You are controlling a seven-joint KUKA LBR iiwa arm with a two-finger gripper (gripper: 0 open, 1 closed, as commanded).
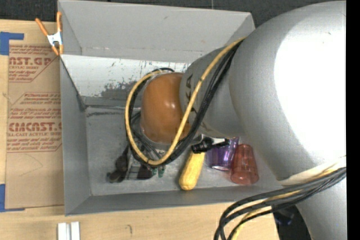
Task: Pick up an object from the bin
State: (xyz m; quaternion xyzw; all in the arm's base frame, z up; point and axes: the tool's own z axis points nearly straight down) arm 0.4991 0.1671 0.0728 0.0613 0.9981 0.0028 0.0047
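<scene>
Gripper (125, 169) beside yellow-handled tool (191, 171), long axis steep, dark end pointing up-right

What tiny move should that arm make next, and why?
Probably a short shift rightward in the view: the gripper seems low over bare bin floor, while the nearest thing, a yellow handle, lies beside it, with a purple piece and pink cup beyond.

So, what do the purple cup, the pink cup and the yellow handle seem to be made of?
The translucent purple cup and the translucent pink cup: probably tinted plastic, glossy; light passes through. The rounded yellow handle: likely opaque plastic, smooth, slightly shiny; possibly rubber.
</scene>
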